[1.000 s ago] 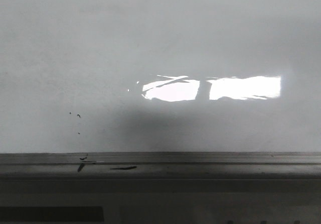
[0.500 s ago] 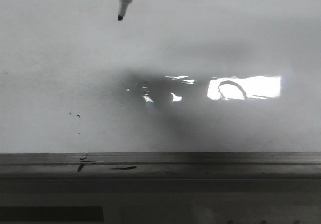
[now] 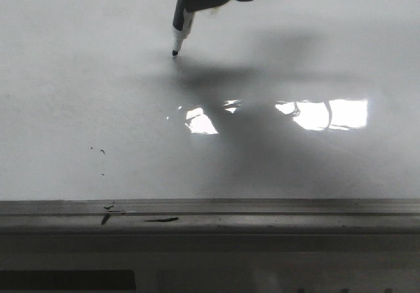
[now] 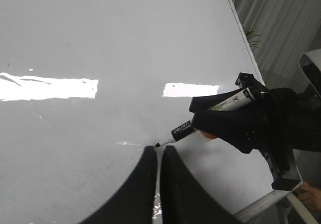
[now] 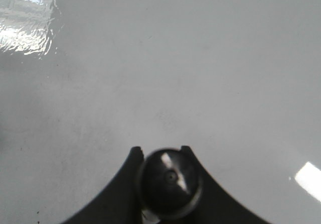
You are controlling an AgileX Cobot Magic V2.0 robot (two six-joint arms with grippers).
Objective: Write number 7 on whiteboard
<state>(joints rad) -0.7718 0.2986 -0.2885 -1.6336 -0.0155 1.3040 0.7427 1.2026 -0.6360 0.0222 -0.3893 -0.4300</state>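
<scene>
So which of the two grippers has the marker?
The right gripper: its fingers are clamped on the marker, tip down at the whiteboard. The left gripper holds nothing, its fingers nearly together.

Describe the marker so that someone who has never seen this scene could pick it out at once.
Start at the whiteboard, the glossy white surface above the grey rail. Near the top of the front view the right gripper holds the marker, a slim pen slanting down to a black tip at the board. It is the only solid object there; the small black specks lower left are just marks.
</scene>
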